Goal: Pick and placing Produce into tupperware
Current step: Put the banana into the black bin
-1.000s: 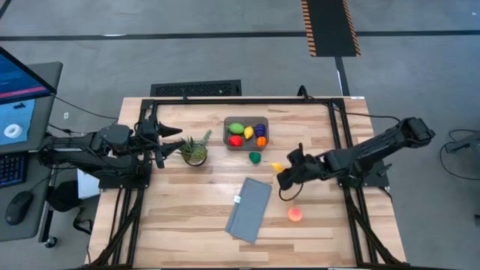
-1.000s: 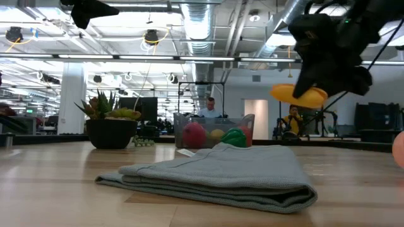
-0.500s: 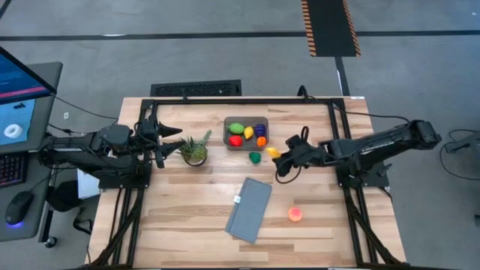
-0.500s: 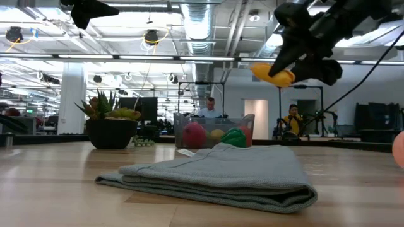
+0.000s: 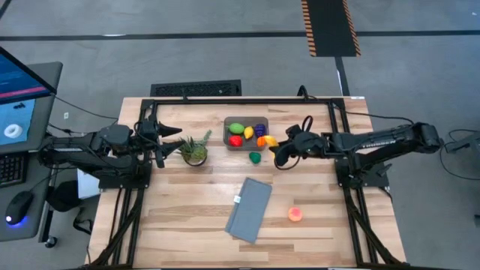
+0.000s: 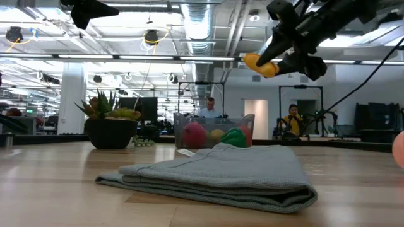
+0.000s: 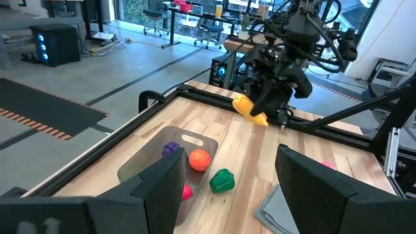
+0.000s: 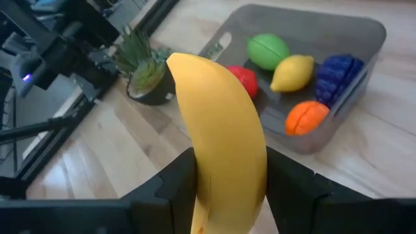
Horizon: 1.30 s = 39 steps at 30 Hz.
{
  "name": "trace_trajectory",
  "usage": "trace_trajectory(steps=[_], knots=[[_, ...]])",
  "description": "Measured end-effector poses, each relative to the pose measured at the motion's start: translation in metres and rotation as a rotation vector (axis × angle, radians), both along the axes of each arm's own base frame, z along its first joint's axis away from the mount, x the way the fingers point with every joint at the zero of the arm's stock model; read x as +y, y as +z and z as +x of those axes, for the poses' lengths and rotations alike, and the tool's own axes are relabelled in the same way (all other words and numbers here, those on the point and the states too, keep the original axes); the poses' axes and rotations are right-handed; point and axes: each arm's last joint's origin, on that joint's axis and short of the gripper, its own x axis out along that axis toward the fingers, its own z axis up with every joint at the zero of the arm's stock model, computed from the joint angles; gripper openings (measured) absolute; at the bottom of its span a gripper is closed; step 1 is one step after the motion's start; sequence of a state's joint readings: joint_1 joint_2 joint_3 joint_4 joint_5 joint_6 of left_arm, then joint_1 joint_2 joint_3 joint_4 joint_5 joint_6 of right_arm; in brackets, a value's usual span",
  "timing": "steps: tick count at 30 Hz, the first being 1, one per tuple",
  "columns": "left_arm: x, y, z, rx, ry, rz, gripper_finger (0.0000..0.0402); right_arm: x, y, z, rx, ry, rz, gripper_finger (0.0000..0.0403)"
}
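banana (image 5: 268, 141) rides in the right end effector (image 5: 274, 147), pinched across its middle and carried high so it clears the wall of the tupperware (image 5: 264, 122) at the far middle of the worktop (image 5: 187, 217). it hangs just over the tub's right edge, long axis sloping, free end aimed at the produce (image 8: 290, 73) already inside. a dark green piece (image 5: 255, 157) lies just near of the tub. the left end effector (image 5: 166, 141) waits by the plant (image 5: 193, 149), fingers about half open, holding nothing.

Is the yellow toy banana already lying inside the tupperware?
No, the right gripper holds the banana in the air, short of the tupperware.
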<state>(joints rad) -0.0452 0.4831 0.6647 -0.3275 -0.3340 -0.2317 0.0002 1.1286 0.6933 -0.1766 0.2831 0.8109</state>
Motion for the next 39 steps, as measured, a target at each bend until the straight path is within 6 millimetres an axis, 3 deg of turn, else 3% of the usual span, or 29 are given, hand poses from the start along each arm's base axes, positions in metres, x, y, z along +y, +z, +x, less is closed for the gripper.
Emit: trace_trajectory(steps=[26, 39], knots=[[0.000, 0.000, 0.000, 0.000, 0.013, 0.002, 0.0227, -0.032, 0.014, 0.007, -0.147, -0.041, -0.081, 0.0177], [0.000, 0.000, 0.000, 0.000, 0.018, 0.003, 0.0227, -0.036, 0.018, 0.008, -0.185, -0.045, -0.100, 0.0179]])
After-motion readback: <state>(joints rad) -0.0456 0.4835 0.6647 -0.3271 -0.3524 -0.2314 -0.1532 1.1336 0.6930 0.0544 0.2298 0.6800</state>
